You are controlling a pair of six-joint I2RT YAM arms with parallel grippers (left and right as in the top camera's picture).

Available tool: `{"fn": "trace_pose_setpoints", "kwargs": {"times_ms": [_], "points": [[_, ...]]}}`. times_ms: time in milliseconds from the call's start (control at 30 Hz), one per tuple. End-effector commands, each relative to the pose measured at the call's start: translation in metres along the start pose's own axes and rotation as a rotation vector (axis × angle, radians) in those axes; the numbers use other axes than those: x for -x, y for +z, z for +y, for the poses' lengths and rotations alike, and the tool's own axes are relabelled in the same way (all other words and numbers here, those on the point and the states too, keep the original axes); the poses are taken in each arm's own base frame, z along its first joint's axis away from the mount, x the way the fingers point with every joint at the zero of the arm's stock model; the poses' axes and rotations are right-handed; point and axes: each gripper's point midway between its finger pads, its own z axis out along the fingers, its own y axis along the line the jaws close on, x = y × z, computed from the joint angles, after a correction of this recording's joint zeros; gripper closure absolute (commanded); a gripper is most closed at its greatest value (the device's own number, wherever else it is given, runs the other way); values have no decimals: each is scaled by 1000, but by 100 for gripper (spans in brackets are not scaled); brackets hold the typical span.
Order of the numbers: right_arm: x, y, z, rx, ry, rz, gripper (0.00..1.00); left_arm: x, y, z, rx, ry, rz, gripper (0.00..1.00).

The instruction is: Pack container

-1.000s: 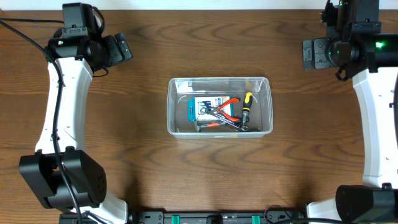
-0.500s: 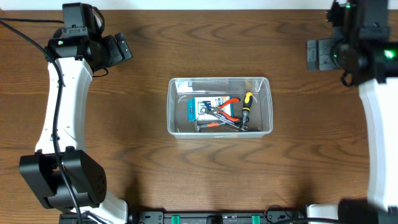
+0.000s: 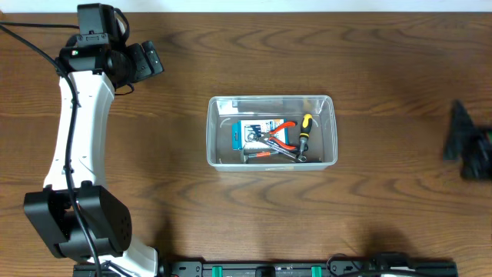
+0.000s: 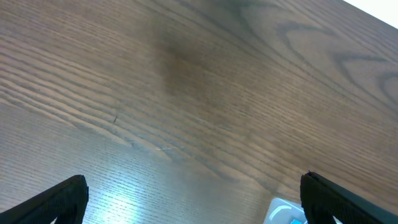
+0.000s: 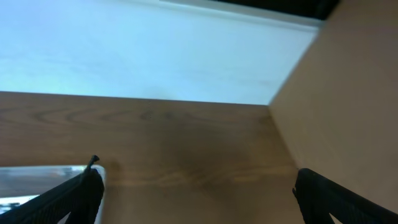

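Observation:
The clear plastic container (image 3: 270, 99) stands mid-table. In it lie a blue-and-white box (image 3: 252, 132), red-handled pliers (image 3: 281, 135) and a yellow-and-black screwdriver (image 3: 304, 131). My left gripper (image 3: 147, 60) is at the far left, well away from the container, open and empty; in its wrist view (image 4: 196, 202) the fingers are spread wide and a corner of the container (image 4: 281, 211) shows. My right gripper (image 3: 467, 148) is a dark blur at the right edge; its wrist view (image 5: 199, 196) shows the fingers spread wide and empty.
Bare wooden table (image 3: 154, 192) surrounds the container. The left arm's white link (image 3: 77, 123) runs along the left side. The right wrist view shows the table's far edge and a pale wall (image 5: 155, 50).
My right arm has swung from the far right corner down toward the right edge and is mostly out of the overhead view. The left arm and the container have not moved.

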Motion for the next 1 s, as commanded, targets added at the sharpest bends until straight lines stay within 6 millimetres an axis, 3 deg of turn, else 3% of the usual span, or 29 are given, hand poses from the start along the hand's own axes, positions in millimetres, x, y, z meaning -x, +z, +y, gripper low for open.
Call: {"fn": "trace_pose_setpoints", "kwargs": {"times_ms": [0,100,267,567,767,967], "points": [[-13,-16,-10,-43,-26,-12,1,4,-3,-1,-5,-6,-11,2],[-30,-31,-8,-23,34,-57,1,4,-3,-1,-5,-6,-11,2],[-52,-28,4,17,104,-176,1,4,-3,-1,-5,-6,-11,2],[-129,27,35,98,379,-261,1,4,-3,-1,-5,-6,-11,2],[-160,57,61,193,433,-326,1,4,-3,-1,-5,-6,-11,2],[-181,69,67,203,469,-388,1,4,-3,-1,-5,-6,-11,2]]}}
